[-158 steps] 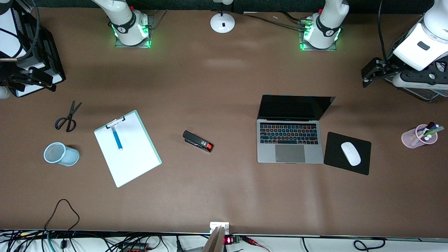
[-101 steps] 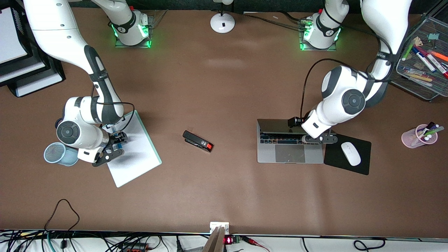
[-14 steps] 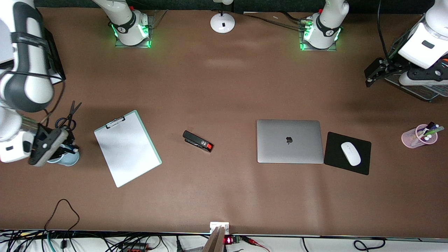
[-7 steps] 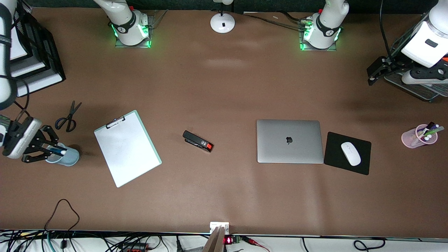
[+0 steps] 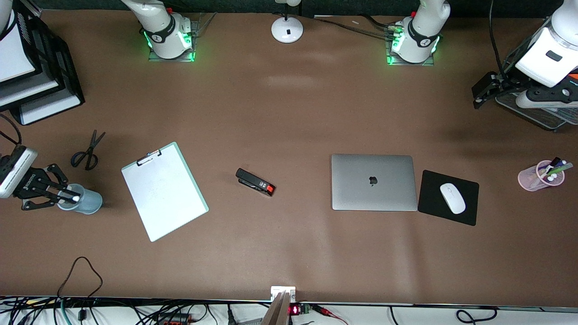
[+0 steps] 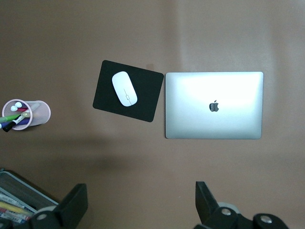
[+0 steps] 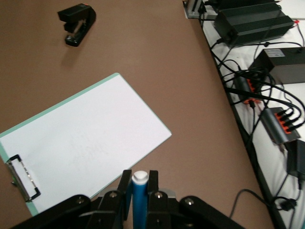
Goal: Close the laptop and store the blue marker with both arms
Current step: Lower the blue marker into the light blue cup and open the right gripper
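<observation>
Since half a second ago the right gripper (image 5: 63, 197) has drawn back toward the right arm's end of the table and sits a little lower in the front view, while the left gripper (image 5: 479, 92) has barely shifted. Much earlier the laptop (image 5: 374, 182) stood open and the blue marker (image 5: 68, 197) lay on the clipboard (image 5: 164, 191); now the lid is down and the clipboard sheet is bare.

The right gripper is over the light-blue mesh cup (image 5: 83, 201), which stands at the right arm's end of the table, nearer the front camera than the scissors (image 5: 87, 151). Its fingers are clamped tight on the blue marker, whose white end (image 7: 139, 177) pokes out between the fingertips in the right wrist view. Whether the marker's lower end is already inside the cup cannot be told.

The left gripper hangs over the table's edge at the left arm's end, beside the wire tray (image 5: 537, 115), and that arm waits. In the left wrist view its fingers (image 6: 75, 206) stand wide apart with nothing between them.

The laptop lies flat and closed, apple logo up, just beside the black mouse pad (image 5: 465, 212) that carries the white mouse (image 5: 452, 198). The black stapler (image 5: 255, 182) lies between the clipboard and the laptop. A pink cup of pens (image 5: 541, 175) stands toward the left arm's end.
</observation>
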